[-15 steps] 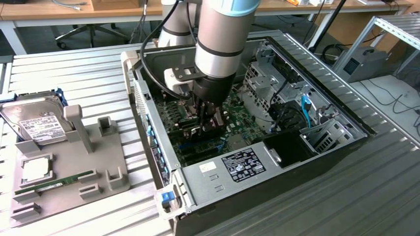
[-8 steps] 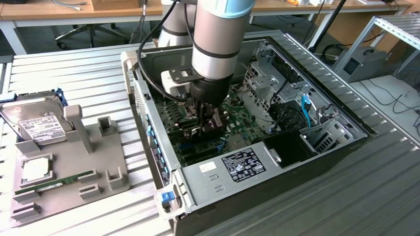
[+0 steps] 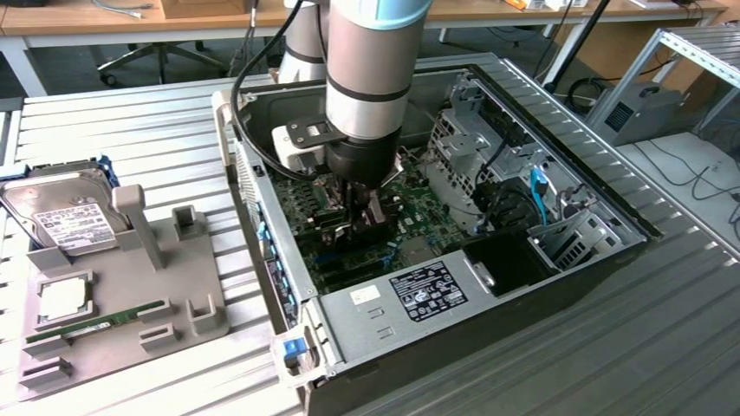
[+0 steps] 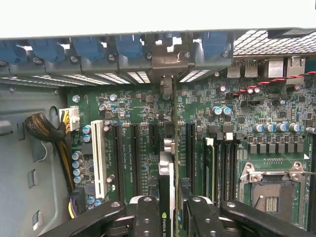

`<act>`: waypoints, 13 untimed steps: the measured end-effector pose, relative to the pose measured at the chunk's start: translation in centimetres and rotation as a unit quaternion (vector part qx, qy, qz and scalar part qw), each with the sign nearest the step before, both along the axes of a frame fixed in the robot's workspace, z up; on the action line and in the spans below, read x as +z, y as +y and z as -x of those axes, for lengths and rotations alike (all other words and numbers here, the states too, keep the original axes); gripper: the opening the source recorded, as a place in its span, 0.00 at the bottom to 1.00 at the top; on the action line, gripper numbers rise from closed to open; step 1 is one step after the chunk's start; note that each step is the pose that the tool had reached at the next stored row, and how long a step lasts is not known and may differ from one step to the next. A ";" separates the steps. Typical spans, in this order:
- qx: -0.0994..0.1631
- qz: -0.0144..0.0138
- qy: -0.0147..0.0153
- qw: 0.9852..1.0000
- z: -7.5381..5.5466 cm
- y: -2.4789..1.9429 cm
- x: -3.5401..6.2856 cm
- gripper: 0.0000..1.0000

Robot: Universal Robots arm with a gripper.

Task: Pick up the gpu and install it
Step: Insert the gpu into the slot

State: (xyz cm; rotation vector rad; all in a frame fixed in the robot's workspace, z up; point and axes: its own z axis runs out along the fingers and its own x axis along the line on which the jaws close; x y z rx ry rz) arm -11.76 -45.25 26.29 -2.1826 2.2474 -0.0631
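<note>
Currently: gripper [image 4: 167, 210] clamped on gpu [image 4: 166, 173] | card edge-on, long axis parallel to motherboard [image 4: 276, 143] slots | directly below fingers

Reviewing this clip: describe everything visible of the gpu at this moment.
The gpu stands on edge between the black fingers of the gripper, seen edge-on in the wrist view: a thin card with a metal bracket end and a green logo sticker near the grip. It is upright over the dark expansion slots of the green motherboard, inside the open computer case. Whether its connector is in a slot cannot be told.
</note>
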 end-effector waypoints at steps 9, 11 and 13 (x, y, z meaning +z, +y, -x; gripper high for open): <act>0.000 -0.001 0.000 1.000 0.0 -0.01 0.00 0.51; 0.000 -0.001 0.000 1.000 0.0 -0.01 0.01 0.58; 0.000 -0.001 0.000 1.000 0.0 -0.02 0.26 0.58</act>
